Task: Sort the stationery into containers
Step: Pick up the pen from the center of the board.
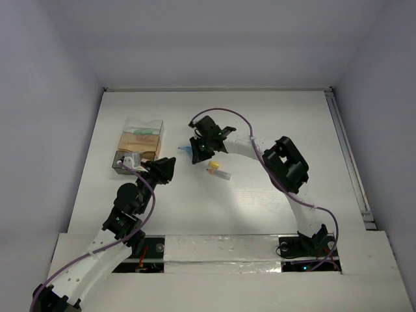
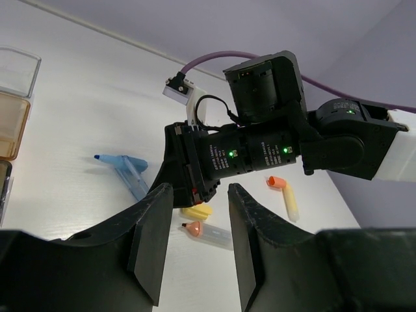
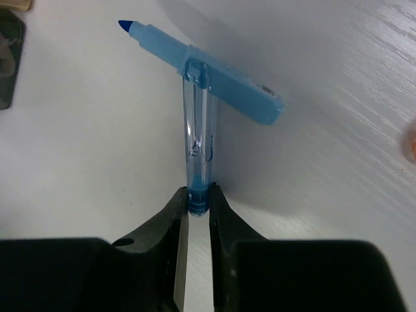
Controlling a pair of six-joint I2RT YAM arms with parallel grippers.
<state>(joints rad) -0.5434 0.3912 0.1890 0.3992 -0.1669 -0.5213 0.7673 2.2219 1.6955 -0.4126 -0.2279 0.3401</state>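
The left gripper (image 2: 200, 194) hung part-open and empty beside the containers (image 1: 140, 140) near the tabletop's left edge. Mid-tabletop, past an orange-capped yellow piece (image 2: 290, 200), the right gripper (image 3: 197, 198) was pinched shut on a clear blue tube (image 3: 197, 130) that crossed a blue highlighter (image 3: 224, 81).

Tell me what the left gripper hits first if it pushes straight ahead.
Likely the right gripper or its arm ahead; depth is unclear.
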